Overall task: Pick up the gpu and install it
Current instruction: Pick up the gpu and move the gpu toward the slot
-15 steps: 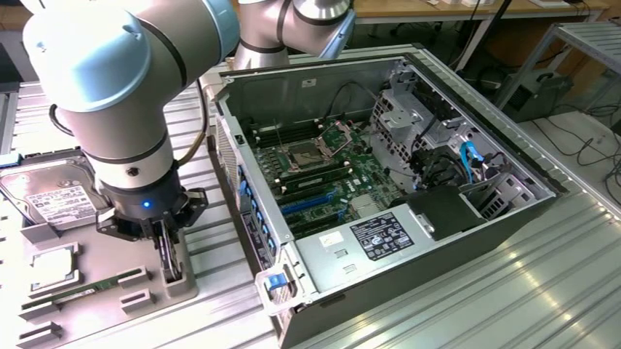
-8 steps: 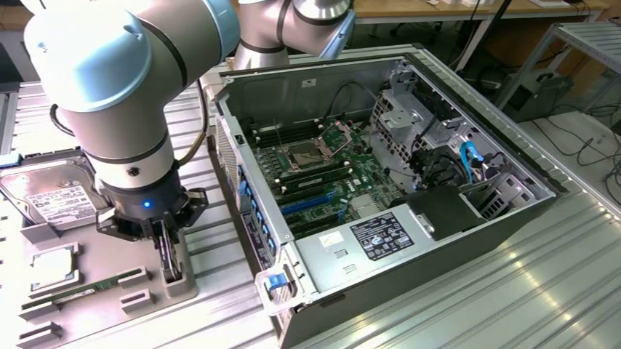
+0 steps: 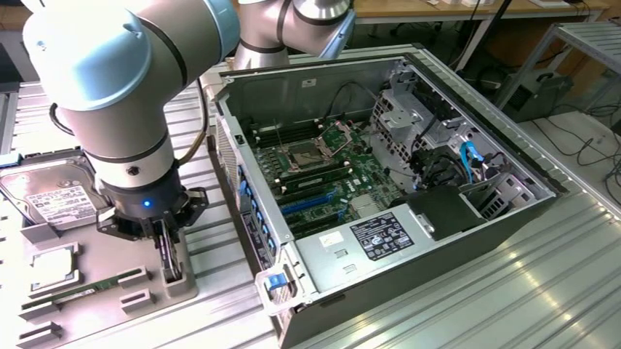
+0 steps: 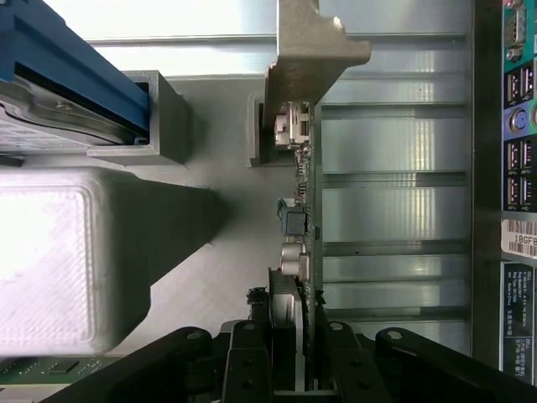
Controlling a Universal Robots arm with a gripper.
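Gripper [image 3: 170, 251] pointed straight down over the gray tray [image 3: 97, 251] on the exterior view's left, just beside the open computer case [image 3: 437, 291]. Its fingers [image 4: 247, 353] were closed on the graphics card [image 4: 309, 210], one on each flat side, pinching the end away from the bracket. The card stood on edge, thin and dark from outside [image 3: 173, 265], green board with small parts and a finned heat sink [image 4: 285, 298] up close. The pale metal bracket [image 4: 310, 50] sat at the card's far end from the gripper. The card's lower end was at the small gray slotted stand [image 3: 180, 282] on the tray; could not tell if it was seated in the slot or just clear of it. The card was outside the case, not on the green motherboard [image 3: 330, 174]. Case lay on its side, side panel off, rear ports [image 4: 520, 126] close to the card in the wrist view. A silver hard drive [image 3: 54, 196] with a white label and a narrow green memory stick [image 3: 92, 291] lay on the same tray, apart from the gripper. All of it rested on the ribbed metal table [image 3: 505, 291].
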